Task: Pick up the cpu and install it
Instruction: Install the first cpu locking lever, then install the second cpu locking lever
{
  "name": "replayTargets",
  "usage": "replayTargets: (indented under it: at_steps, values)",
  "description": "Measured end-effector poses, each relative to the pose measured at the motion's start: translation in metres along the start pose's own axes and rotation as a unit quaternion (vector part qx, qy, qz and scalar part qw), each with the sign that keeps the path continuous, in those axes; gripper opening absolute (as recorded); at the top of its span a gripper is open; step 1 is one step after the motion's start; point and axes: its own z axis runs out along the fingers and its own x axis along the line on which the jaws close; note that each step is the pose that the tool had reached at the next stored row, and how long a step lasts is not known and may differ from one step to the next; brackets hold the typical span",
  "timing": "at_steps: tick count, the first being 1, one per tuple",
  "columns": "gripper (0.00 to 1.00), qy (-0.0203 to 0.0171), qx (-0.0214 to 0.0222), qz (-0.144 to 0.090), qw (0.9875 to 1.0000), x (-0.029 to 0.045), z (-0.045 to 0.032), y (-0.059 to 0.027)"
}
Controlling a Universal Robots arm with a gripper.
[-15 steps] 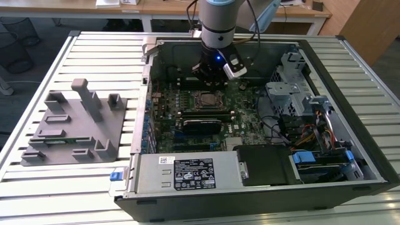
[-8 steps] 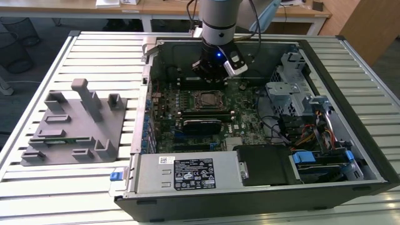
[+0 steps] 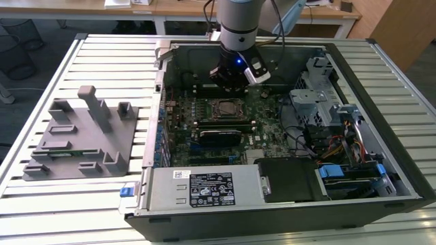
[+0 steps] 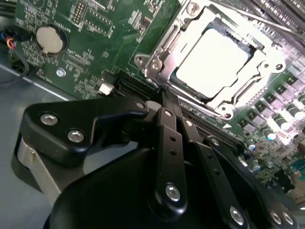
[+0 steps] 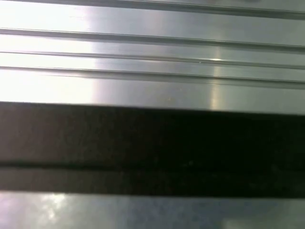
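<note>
The cpu (image 4: 212, 62), a pale silvery square, lies flat inside the socket's metal frame (image 4: 157, 62) on the green motherboard. In the exterior view the socket (image 3: 227, 108) sits mid-board inside the open computer case (image 3: 381, 117). My gripper (image 3: 228, 91) hangs just behind the socket, above the board. In the second wrist view its black fingers (image 4: 167, 114) meet at a point beside the socket's corner, so the gripper (image 4: 164, 98) is shut with nothing in it and stands clear of the cpu.
A grey parts fixture (image 3: 78, 135) stands on the slatted table at the exterior view's left. Inside the case are a power supply (image 3: 204, 189), a drive cage (image 3: 313, 99), cables (image 3: 334, 148) and a coin cell (image 4: 49, 39). The first wrist view has bright metal slats (image 5: 152, 71).
</note>
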Motion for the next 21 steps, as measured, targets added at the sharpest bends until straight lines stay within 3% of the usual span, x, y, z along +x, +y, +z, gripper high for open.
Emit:
replayTargets:
  at_steps: [21]
  values:
    - [0.11, 0.0000, 0.0000, 0.000, 1.0000, 0.0003, -0.0010, -0.0127]
